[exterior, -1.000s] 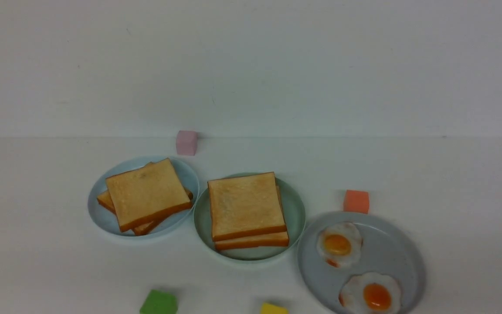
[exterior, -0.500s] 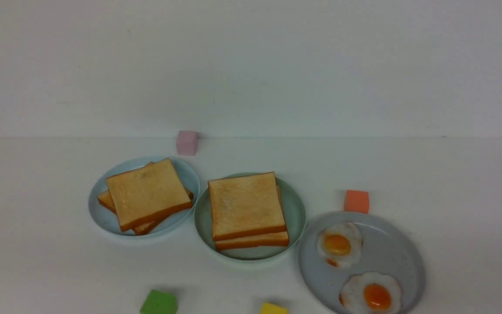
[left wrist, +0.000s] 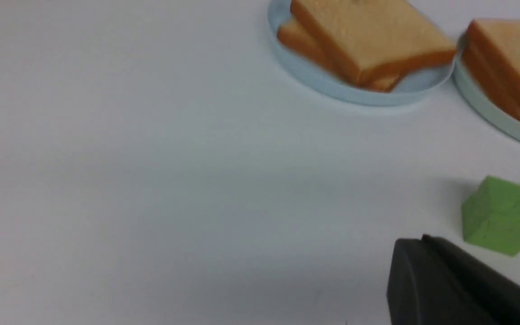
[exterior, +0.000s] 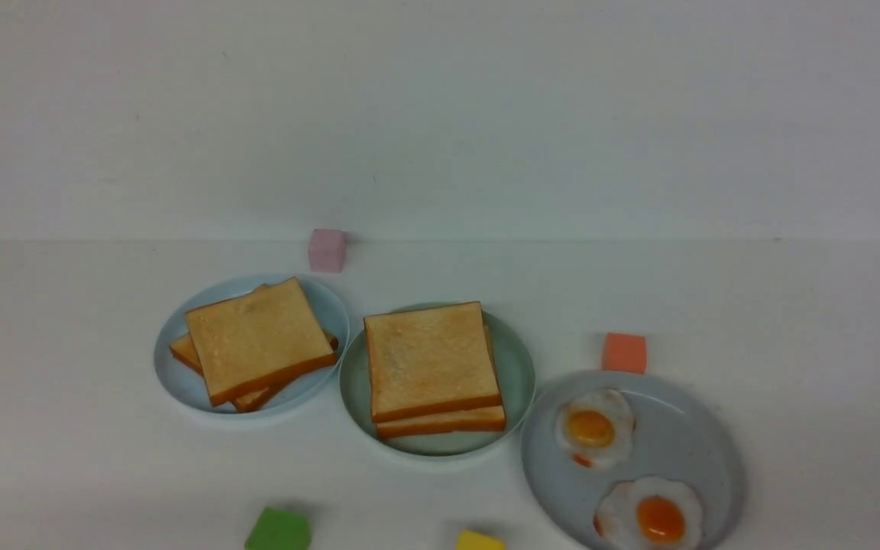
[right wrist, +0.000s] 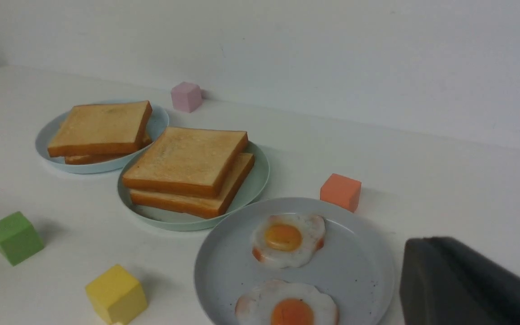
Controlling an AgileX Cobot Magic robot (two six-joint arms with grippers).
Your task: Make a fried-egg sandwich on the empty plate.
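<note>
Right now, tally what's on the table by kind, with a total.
Plates: 3 (pale blue, mint-green, grey)
Visible toast slices: 4 (two per stack)
Visible fried eggs: 2
Cubes: 4 (pink, orange, green, yellow)
Total: 13

No text, label, brand, number or sign can be read in any view.
</note>
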